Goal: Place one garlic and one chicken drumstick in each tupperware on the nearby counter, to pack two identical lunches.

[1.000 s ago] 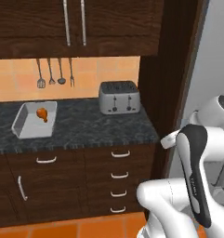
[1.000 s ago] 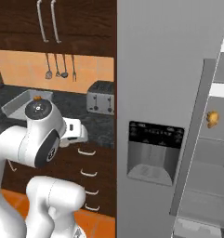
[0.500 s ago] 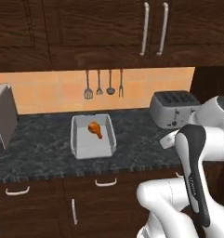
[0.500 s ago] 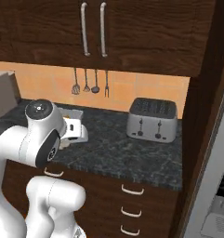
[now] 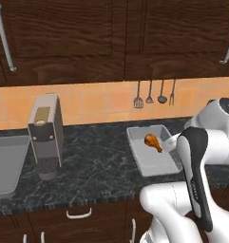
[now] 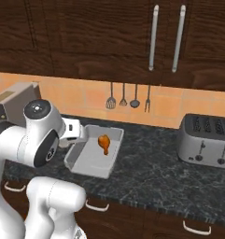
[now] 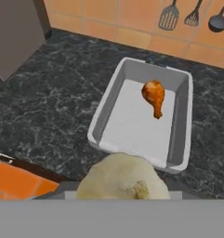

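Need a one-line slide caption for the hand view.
Gripper holds garlic short of the tupperware, one drumstick already inside.

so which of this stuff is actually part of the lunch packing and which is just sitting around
Part of the job:
- tupperware on the counter
- chicken drumstick lying inside it
- garlic held in the gripper, short of the box
- second tupperware

Just lying about:
- toaster
- coffee machine
- hanging utensils
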